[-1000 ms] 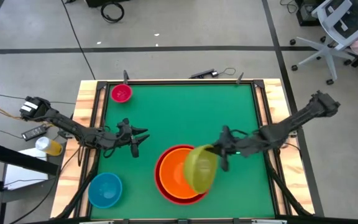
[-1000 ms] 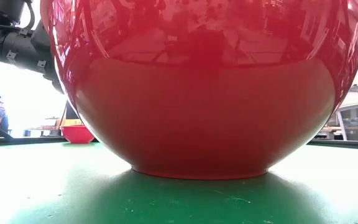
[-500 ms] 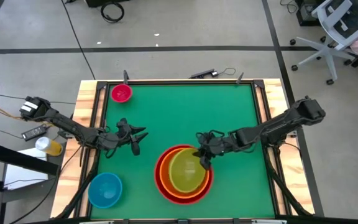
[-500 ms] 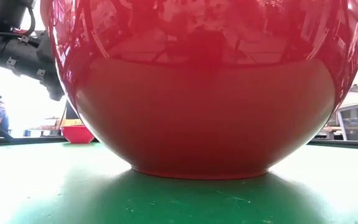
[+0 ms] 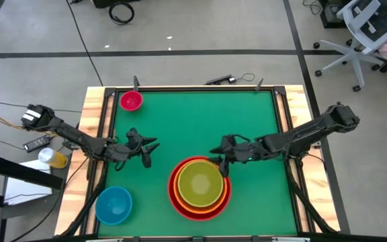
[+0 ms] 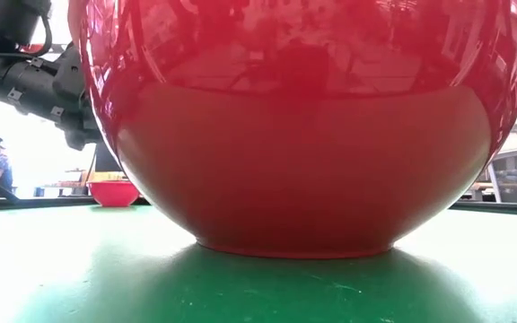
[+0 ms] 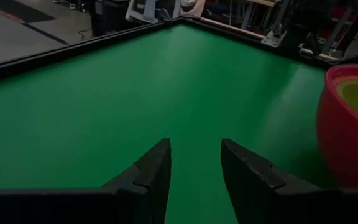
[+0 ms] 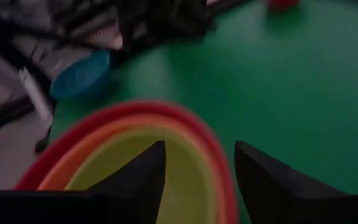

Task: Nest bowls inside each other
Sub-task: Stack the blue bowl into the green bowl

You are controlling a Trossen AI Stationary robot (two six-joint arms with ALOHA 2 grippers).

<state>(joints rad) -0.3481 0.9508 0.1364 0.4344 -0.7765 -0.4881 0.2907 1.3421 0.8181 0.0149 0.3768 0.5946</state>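
Observation:
Near the table's front edge stands the red bowl (image 5: pixel 170 195), with the orange bowl (image 5: pixel 176 200) inside it and the yellow-green bowl (image 5: pixel 199 185) level inside that. My right gripper (image 5: pixel 222 160) hangs open just above the stack's far right rim (image 8: pixel 210 155), with nothing between its fingers. The blue bowl (image 5: pixel 113 205) rests on its base at the near left corner, and the pink bowl (image 5: pixel 131 101) at the far left corner. Left of the stack, my left gripper (image 7: pixel 194 158) is open over bare mat.
A raised black frame (image 5: pixel 101 134) borders the green mat (image 5: pixel 200 121), whose far and middle parts are bare. In the low view the red bowl (image 6: pixel 294 144) fills most of the picture. A cable and small parts (image 5: pixel 224 79) lie past the far edge.
My right gripper held the yellow-green bowl tipped on edge above the stack's right side. It went toward the table's left and down, laid the bowl level inside the orange one, let go, and now stands just off the far right rim.

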